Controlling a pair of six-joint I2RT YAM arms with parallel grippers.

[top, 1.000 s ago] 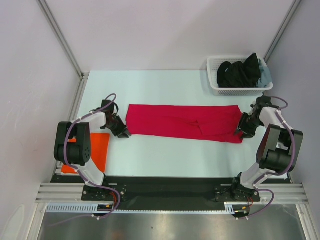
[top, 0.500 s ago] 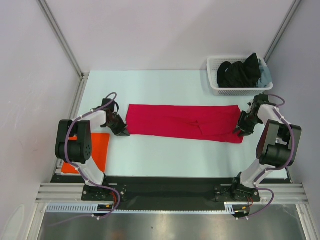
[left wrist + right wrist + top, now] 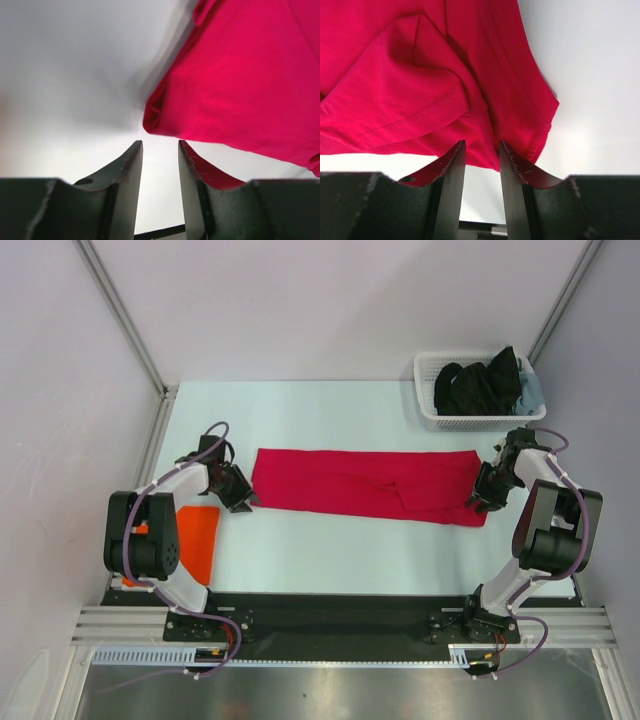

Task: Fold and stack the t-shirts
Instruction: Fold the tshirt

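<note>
Pale table [image 3: 320, 550], crimson t-shirt [image 3: 365, 483] between left gripper [image 3: 160, 143] and right gripper [image 3: 482, 143], both narrowly parted

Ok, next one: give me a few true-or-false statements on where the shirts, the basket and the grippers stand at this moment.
1. The red shirt lies as a long folded strip between the left gripper and the right gripper. True.
2. The orange shirt is stacked on the red shirt. False: it lies apart, at the near left, beside the left arm.
3. The left gripper is clamped on the red shirt's corner. False: it is open, and the corner lies just ahead of its fingertips.
4. The white basket holds dark clothes. True.
</note>
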